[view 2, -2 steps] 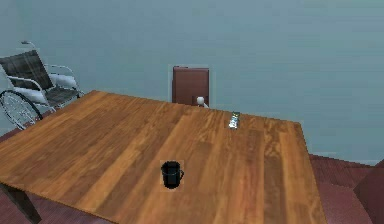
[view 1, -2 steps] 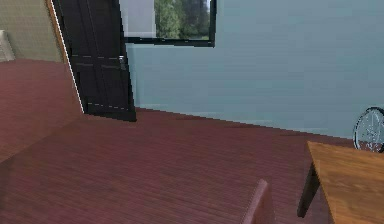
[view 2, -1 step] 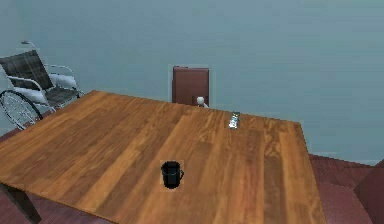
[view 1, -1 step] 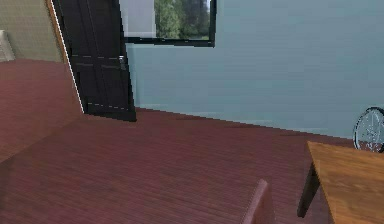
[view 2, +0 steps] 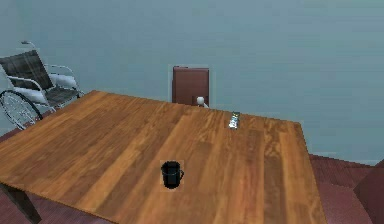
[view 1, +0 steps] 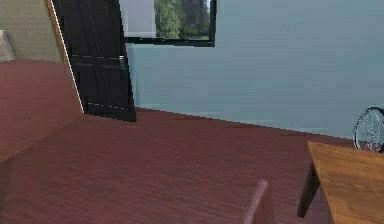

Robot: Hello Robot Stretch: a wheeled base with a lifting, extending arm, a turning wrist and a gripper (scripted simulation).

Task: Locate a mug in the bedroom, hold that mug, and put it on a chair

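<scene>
A small dark mug [view 2: 172, 175] stands upright on a large wooden table [view 2: 120, 140], toward the table's near edge and a little left of its middle. At the table's far side a reddish-brown chair [view 2: 190, 84] stands against the pale blue wall, its back rising above the tabletop. A corner of the same table [view 1: 350, 180] shows at the forward view's right, with the top of a reddish chair back [view 1: 257, 205] at the bottom edge beside it.
A wheelchair [view 2: 35, 85] stands past the table's left end; its wheel [view 1: 370, 130] shows by the wall. A small white thing [view 2: 201, 101] and a flat grey thing [view 2: 234, 121] lie near the table's far edge. A dark open door [view 1: 95, 60] and window [view 1: 170, 20] lie ahead across bare red-brown floor.
</scene>
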